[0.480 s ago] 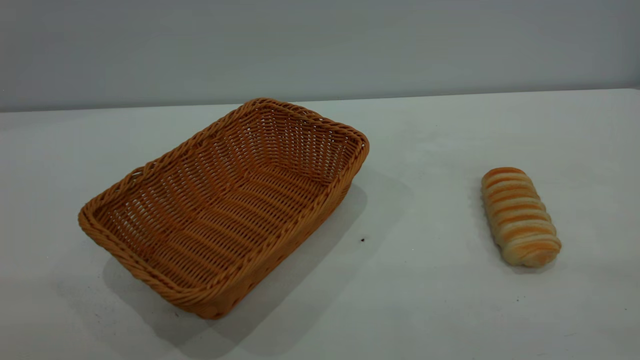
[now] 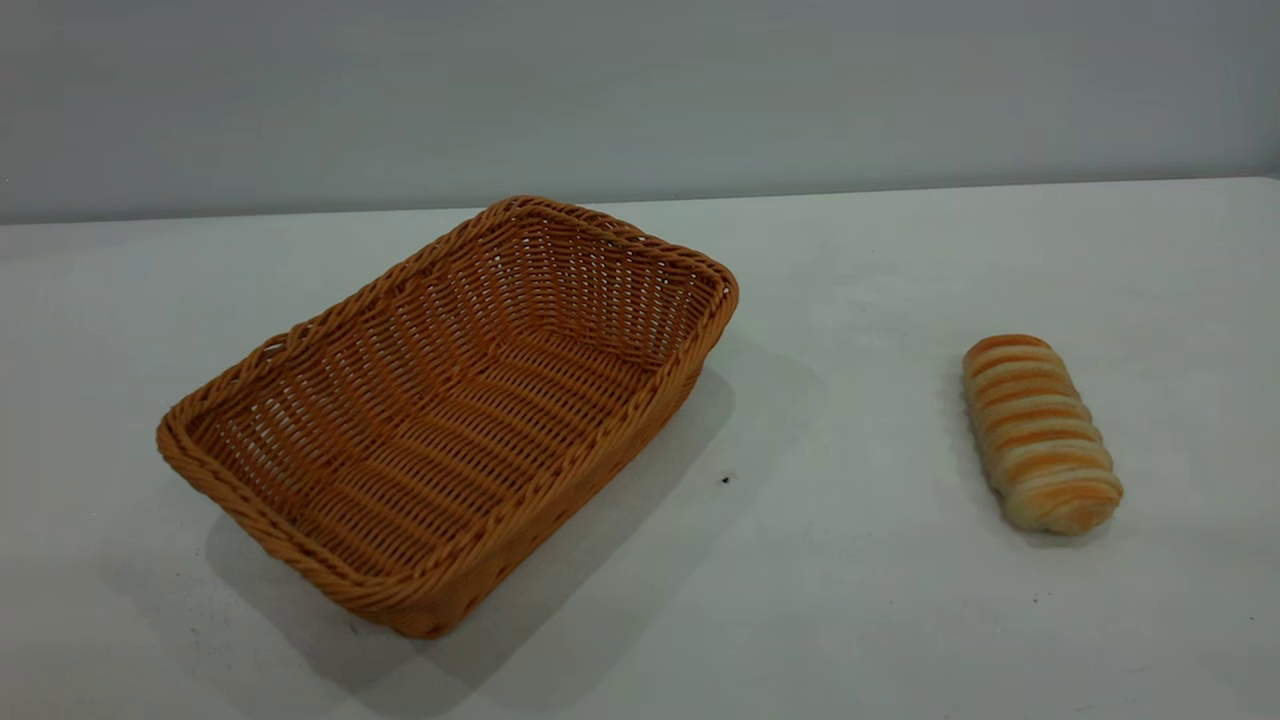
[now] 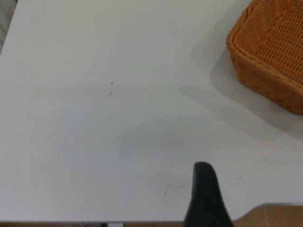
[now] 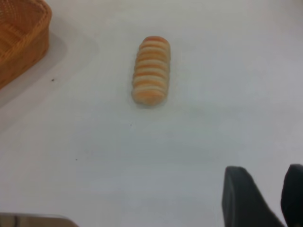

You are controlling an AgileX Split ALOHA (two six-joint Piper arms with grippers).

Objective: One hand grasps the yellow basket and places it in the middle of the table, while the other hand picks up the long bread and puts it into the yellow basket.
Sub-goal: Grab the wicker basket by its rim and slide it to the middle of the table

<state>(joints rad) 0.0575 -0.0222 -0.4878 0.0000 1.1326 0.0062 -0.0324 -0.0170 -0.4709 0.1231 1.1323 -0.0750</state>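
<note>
The basket [image 2: 450, 410] sat on the white desk [image 2: 850, 600], turned at an angle to the desk's edges, with nothing inside its woven floor. The bread [image 2: 1040, 432] lay flat on the desk well apart from the basket, off its right-hand side in the outside view, with one rounded end toward the camera and bare desk between the two. A tiny dark speck [image 2: 725, 480] marked the desk just beside the basket's near right wall, in the shadow the basket cast. Neither arm appeared in the outside view. In the left wrist camera, one dark finger [image 3: 204, 196] of the left pincer showed above bare desk, clear of the basket, whose corner [image 3: 270, 52] stood farther off; with only that finger seen, I could not tell whether the left pincer was wide or narrow. In the right wrist camera, the right pincer [image 4: 272, 196] showed two dark fingers with a gap between them and nothing held, so it stood apart and empty, above the desk some way short of the bread [image 4: 151, 70] and farther still from the basket's corner [image 4: 21, 40].
</note>
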